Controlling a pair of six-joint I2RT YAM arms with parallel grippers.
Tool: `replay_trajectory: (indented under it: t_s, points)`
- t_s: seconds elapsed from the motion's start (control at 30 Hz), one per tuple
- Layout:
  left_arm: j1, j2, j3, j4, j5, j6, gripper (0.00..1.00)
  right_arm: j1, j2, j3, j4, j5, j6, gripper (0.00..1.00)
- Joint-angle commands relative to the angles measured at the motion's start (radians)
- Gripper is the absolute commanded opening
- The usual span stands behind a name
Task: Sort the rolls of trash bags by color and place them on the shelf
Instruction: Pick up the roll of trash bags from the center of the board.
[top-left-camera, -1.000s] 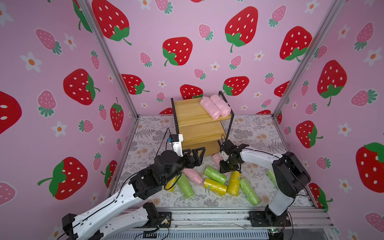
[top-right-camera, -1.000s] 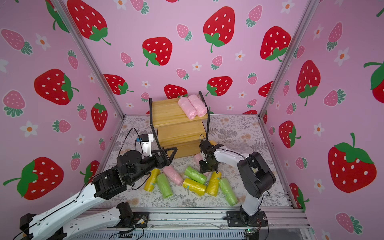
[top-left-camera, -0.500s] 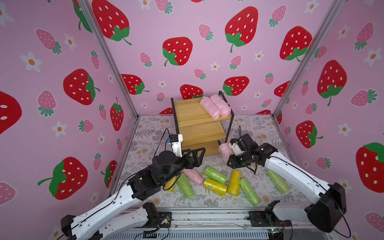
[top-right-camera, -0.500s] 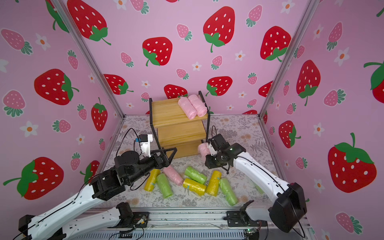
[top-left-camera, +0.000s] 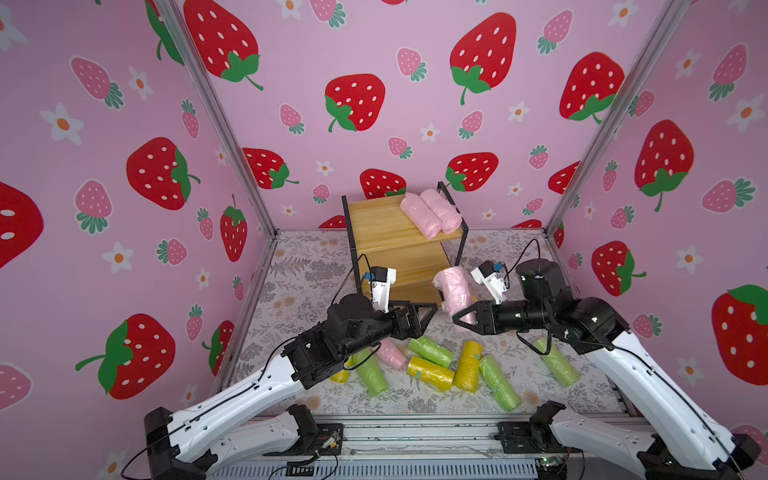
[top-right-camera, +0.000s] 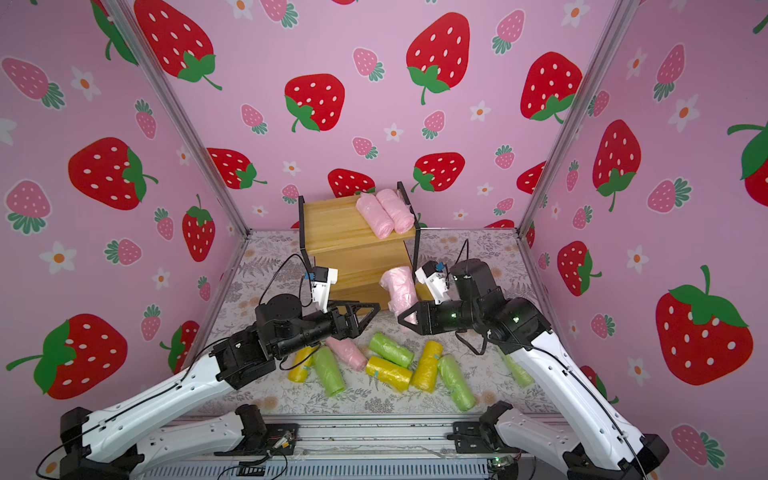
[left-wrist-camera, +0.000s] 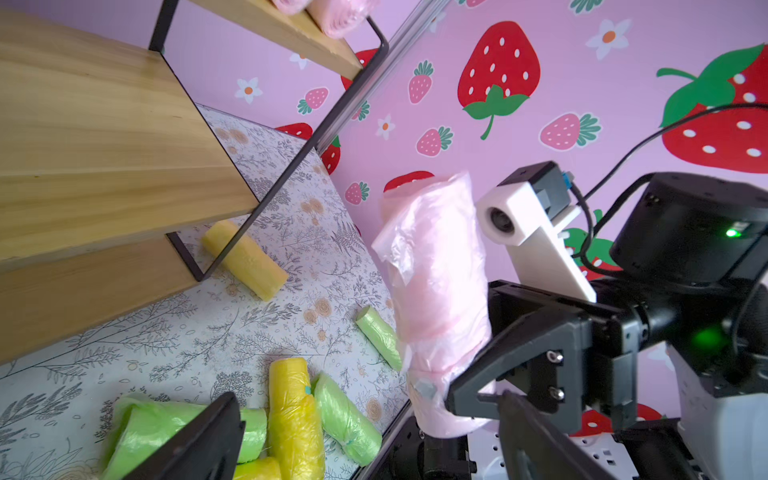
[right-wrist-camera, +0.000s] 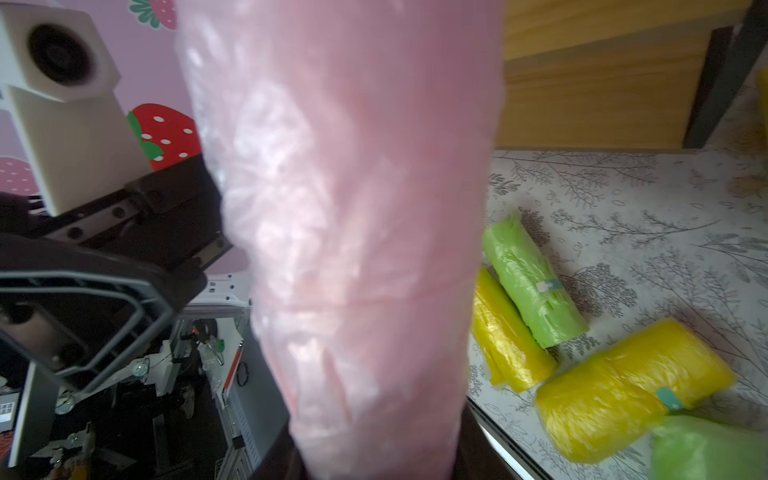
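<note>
"The right fingers (top-left-camera: 465, 319) are pinched on a pink roll (top-left-camera: 453, 286), low down near its bottom end. The left fingers (top-left-camera: 428, 308) are spread wide, with nothing between them."

"Where's that roll?"

"Up off the table (top-left-camera: 311, 266), just near and right of the shelf (top-left-camera: 386, 220), by its front right post. It stands nearly upright, a little tilted."

"Where should it go?"

"I'd say the top board, left of the two pink rolls (top-left-camera: 432, 212) at its right end. That spot is farther and higher than the fingers. Those two lie flat, front to back, so this one needs tipping over to match. The left arm is nearer."

"Anything hidden from above?"

"The left wrist view shows a yellow roll (left-wrist-camera: 245, 259) on the table at the shelf's foot. I can't pick it out in either top view. The right wrist view has pink plastic down its middle."
</note>
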Motion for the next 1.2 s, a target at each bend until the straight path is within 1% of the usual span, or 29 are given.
replay_trajectory:
  t_s: [0.0, 0.13, 0.47, 0.5, 0.67, 0.7, 0.73, 0.87, 0.9, 1.0, 1.03, 1.07, 1.1, 1.13, 1.17]
  points:
    - [-0.003, -0.013, -0.003, 0.149, 0.050, -0.034, 0.99, 0.020, 0.003, 0.034, 0.056, -0.103, 0.042, 0.00]
    - [-0.003, -0.022, -0.025, 0.221, 0.051, -0.053, 1.00, 0.063, 0.016, 0.038, 0.097, -0.101, 0.055, 0.00]
    - [-0.003, 0.022, -0.026, 0.276, 0.071, -0.092, 1.00, 0.152, 0.051, 0.093, 0.131, -0.093, 0.066, 0.00]
    - [-0.003, 0.025, -0.025, 0.279, 0.074, -0.095, 0.98, 0.154, 0.054, 0.097, 0.128, -0.088, 0.063, 0.00]
    - [-0.003, 0.041, -0.015, 0.288, 0.077, -0.107, 0.73, 0.159, 0.057, 0.097, 0.120, -0.085, 0.056, 0.00]
    - [-0.003, 0.042, -0.016, 0.293, 0.104, -0.107, 0.66, 0.160, 0.058, 0.097, 0.123, -0.092, 0.056, 0.00]
    - [-0.003, 0.041, -0.018, 0.296, 0.106, -0.109, 0.59, 0.161, 0.058, 0.097, 0.124, -0.091, 0.056, 0.00]
    - [-0.002, 0.039, -0.021, 0.311, 0.110, -0.110, 0.36, 0.161, 0.059, 0.100, 0.110, -0.072, 0.059, 0.01]
    - [-0.002, 0.038, -0.021, 0.311, 0.111, -0.111, 0.28, 0.162, 0.058, 0.101, 0.108, -0.066, 0.062, 0.09]
    - [-0.002, 0.032, -0.019, 0.309, 0.109, -0.113, 0.02, 0.162, 0.050, 0.103, 0.100, -0.044, 0.065, 0.47]
    - [-0.001, 0.029, -0.021, 0.308, 0.102, -0.115, 0.00, 0.162, 0.046, 0.103, 0.097, -0.041, 0.065, 0.53]
    - [-0.002, 0.027, -0.023, 0.306, 0.096, -0.118, 0.00, 0.162, 0.043, 0.103, 0.093, -0.040, 0.062, 0.60]
    - [-0.002, 0.023, -0.026, 0.307, 0.089, -0.122, 0.00, 0.162, 0.040, 0.101, 0.090, -0.037, 0.059, 0.65]
    - [-0.001, 0.019, -0.031, 0.307, 0.090, -0.126, 0.00, 0.163, 0.037, 0.100, 0.086, -0.033, 0.058, 0.67]
    - [-0.001, 0.017, -0.035, 0.308, 0.054, -0.131, 0.00, 0.161, 0.035, 0.098, 0.082, -0.030, 0.058, 0.68]
